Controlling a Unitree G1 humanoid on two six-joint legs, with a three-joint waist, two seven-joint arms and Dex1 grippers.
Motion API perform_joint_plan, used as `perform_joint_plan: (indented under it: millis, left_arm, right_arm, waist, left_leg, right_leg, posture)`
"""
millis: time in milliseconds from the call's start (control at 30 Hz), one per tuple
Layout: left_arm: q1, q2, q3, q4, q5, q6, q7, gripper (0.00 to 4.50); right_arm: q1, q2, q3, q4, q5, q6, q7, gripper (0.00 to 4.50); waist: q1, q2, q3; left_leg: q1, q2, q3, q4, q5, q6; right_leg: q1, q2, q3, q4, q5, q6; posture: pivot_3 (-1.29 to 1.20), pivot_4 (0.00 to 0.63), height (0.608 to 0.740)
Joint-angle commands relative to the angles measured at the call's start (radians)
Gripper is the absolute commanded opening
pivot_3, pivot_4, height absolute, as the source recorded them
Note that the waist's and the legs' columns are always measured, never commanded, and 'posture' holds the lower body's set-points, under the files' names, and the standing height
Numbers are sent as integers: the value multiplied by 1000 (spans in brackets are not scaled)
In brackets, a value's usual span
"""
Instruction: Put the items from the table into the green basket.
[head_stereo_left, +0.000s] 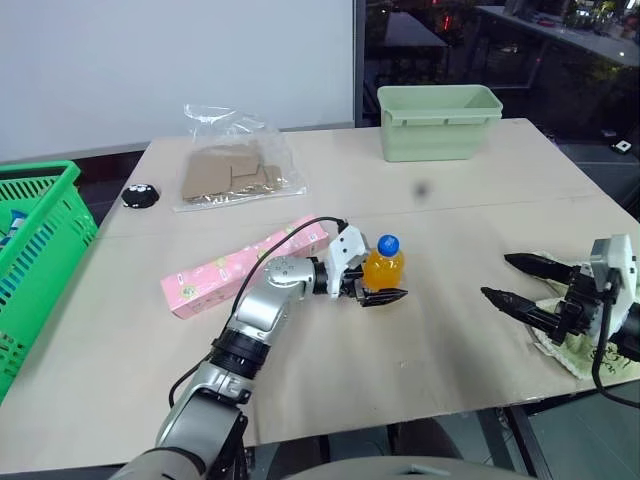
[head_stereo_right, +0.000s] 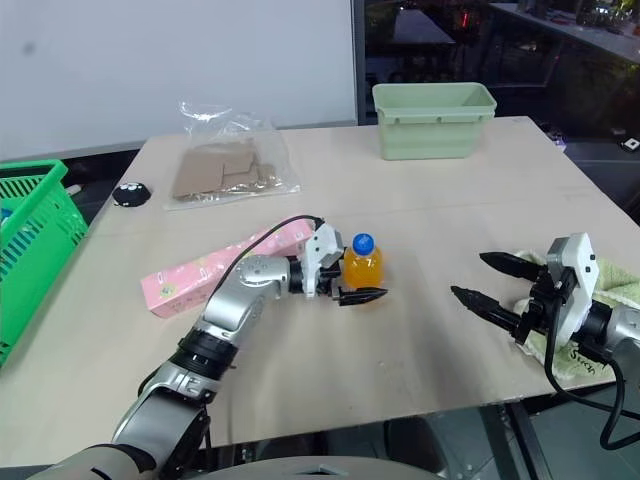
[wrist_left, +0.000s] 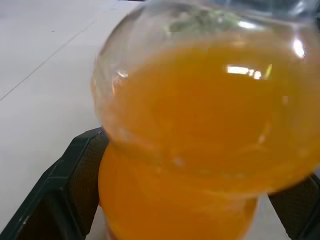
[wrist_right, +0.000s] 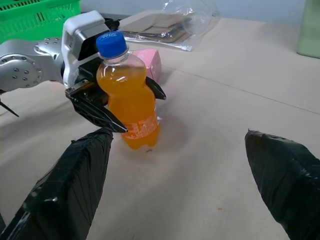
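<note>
I'm holding the left tool around the bottle, fingers spread wide, one on each side of the body and not yet squeezing it. The bottle is standing upright near the middle of the tabletop, blue cap up, full of orange drink.

Judging from the wrist view, the fingers are sitting midway up the body, about level with the waist in the moulding. That looks like a fair place to take it: the bulge above should stop it sliding down through the grip. Smooth plastic, likely slippery, and full of liquid, so I'm expecting some weight for its size and a bit of slosh on the swing. The wall should give a little under a squeeze, so I'm wanting a firm close, not a crushing one.

The right tool is hanging wide open and empty over the right edge, just above the towel, which is lying crumpled there. That one will be soft and light; a pinch into a fold should do.

The pink box is lying flat behind my left arm, long and stiff, best taken across its narrow width near the middle.

The basket is sitting off the left edge, well apart from the bottle.
</note>
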Motion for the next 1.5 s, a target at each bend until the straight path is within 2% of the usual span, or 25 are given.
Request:
perform_joint_plan:
  millis: [33, 133, 300, 567, 700, 833, 1033, 1200, 1333, 1500]
  left_arm:
    - [-12, -7, -12, 6, 2, 3, -21, 4451]
    - [-13, -5, -9, 11, 5, 0, -21, 4451]
    - [-14, -7, 1, 17, 2, 1, -17, 3112]
    - [-10, -7, 20, 9, 10, -14, 14, 3112]
    - [-25, -17, 85, -43, -9, 2, 102, 3112]
    - [-80, -11, 201, -127, -16, 75, 270, 3112]
    - [-173, 104, 382, -199, -1, 213, 463, 3112]
    - [-244, 244, 573, -168, 22, 290, 641, 3112]
    - [-223, 364, 644, -134, 67, 286, 708, 3112]
    - [-148, 477, 752, -170, 86, 300, 758, 3112]
  right_arm:
    - [15, -16, -20, -51, 30, -5, 41, 4500]
    - [43, -32, -25, -75, 66, 3, 102, 4500]
    - [45, -33, -22, -78, 68, -22, 139, 4500]
    - [14, -27, 1, -51, 48, -34, 148, 4500]
    - [-38, -13, 8, -30, 69, -43, 140, 4500]
    - [-148, 0, 9, 19, 125, -4, 98, 4500]
    - [-329, 11, 79, 98, 98, -4, 82, 4500]
    - [-495, 63, 231, 150, 23, -19, 93, 4500]
    - [-587, 110, 325, 200, -22, -29, 127, 4500]
    - [-690, 156, 382, 282, -59, -40, 174, 4500]
  waist:
    - [-4, 0, 0]
    - [-9, 0, 0]
    - [-17, 0, 0]
    - [-15, 0, 0]
    - [-16, 0, 0]
    - [-14, 0, 0]
    - [-6, 0, 1]
    - [20, 0, 2]
    - [69, -2, 3]
    - [151, -6, 4]
  left_leg:
    - [0, 0, 0, 0, 0, 0]
    - [0, 0, 0, 0, -1, 1]
    - [0, 0, 0, 0, -1, 1]
    - [0, 0, 0, 0, -1, 1]
    - [0, 0, 0, 0, -1, 1]
    - [0, 0, -1, 1, -1, 1]
    - [-1, 0, -2, -1, -1, 1]
    - [0, 1, -4, -2, -1, 1]
    - [0, 1, -6, -3, -1, 1]
    - [-1, 1, -5, -4, -1, 1]
  right_leg:
    - [0, 0, 0, 0, 0, 0]
    - [0, 0, 0, 0, 0, 0]
    - [0, 0, 0, 0, 0, 0]
    - [0, 0, 0, 0, 0, 0]
    - [0, 0, 0, 0, 0, 0]
    - [0, 0, 1, 0, 2, 4]
    - [-1, 0, 0, 0, 3, 4]
    - [-1, 2, -1, 0, 5, 1]
    - [-2, 3, -3, 1, 5, 0]
    - [-3, 2, -4, 0, 5, -1]
  posture:
    - [-258, 13, 740]
    - [-257, 14, 740]
    - [-248, 12, 740]
    - [-228, 11, 740]
    - [-208, 7, 740]
    - [-175, 2, 740]
    - [-91, 0, 740]
    - [-5, 0, 740]
    - [71, 0, 740]
    - [137, 0, 740]
